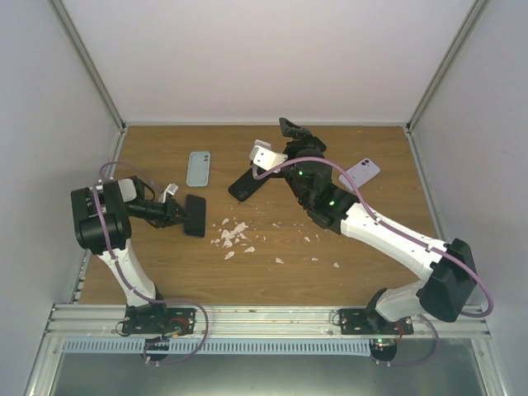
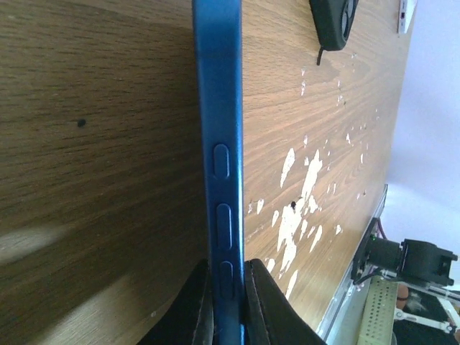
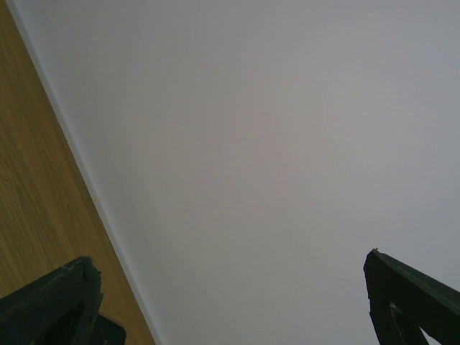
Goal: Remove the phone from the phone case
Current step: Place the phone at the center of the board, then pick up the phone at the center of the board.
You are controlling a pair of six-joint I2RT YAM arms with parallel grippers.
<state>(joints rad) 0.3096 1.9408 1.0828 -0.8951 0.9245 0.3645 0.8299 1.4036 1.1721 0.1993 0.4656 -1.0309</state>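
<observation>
Clamping a dark blue phone in the left gripper, seen from the top camera, over the left part of the wooden table; cannot tell whether a case is on it. Showing a light blue phone flat on the boards just behind, a black phone near the middle, a lilac phone well off to the right, and white flakes strewn near the held phone. Holding the right gripper up near the back edge, spread wide and touching nothing. Looking along the left wrist: both fingers pressed tight on the narrow side of the dark blue phone, right at its lowest side button, with white flakes on the table to the right. Looking along the right wrist: two dark fingers far apart at the lower corners, gripping nothing, with only pale wall between and a strip of table at the left.
</observation>
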